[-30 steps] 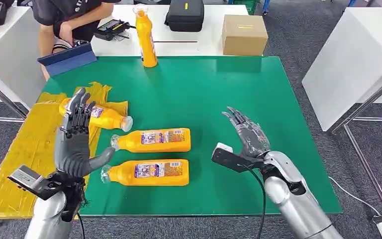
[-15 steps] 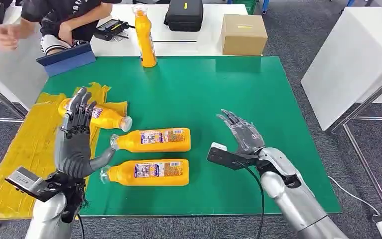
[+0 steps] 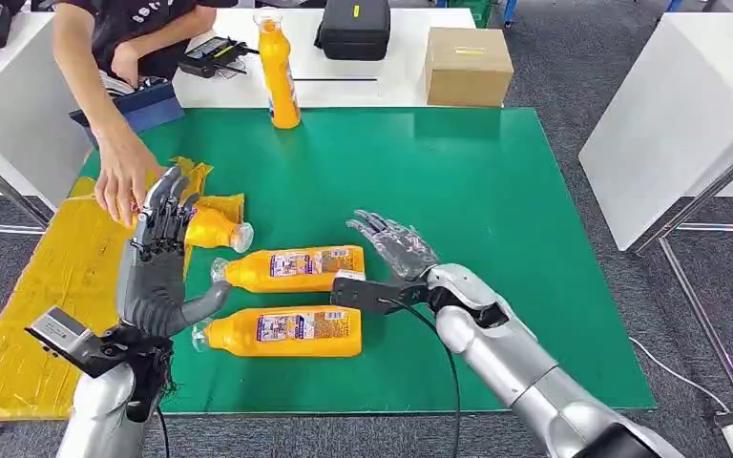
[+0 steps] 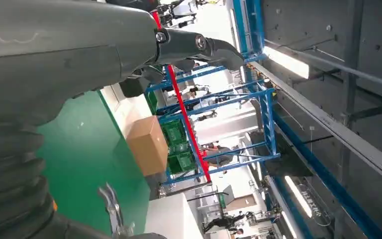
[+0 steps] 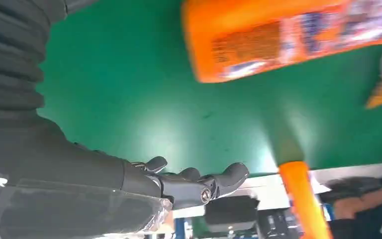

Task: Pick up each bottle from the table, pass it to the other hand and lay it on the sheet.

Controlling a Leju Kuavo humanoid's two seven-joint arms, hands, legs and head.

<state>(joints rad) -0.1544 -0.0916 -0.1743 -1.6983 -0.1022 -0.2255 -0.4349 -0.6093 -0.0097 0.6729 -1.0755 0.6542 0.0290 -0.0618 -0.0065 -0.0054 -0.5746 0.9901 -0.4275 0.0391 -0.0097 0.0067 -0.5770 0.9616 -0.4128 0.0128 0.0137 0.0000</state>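
Observation:
Two orange bottles lie on their sides on the green table: one in the middle, one nearer me. A third bottle lies on the yellow sheet, partly behind my left hand, which is raised upright with fingers spread and holds nothing. My right hand is open, palm down, just right of the middle bottle's base. A fourth bottle stands upright at the table's far edge. A person's hand reaches onto the sheet beside the third bottle.
A cardboard box and a black case sit on the white table behind. A blue tablet lies at the far left corner. A white table stands to the right.
My right hand has moved left, from the table's right half to the base of the middle bottle. The person's arm has reached down onto the sheet. My left hand has barely shifted.

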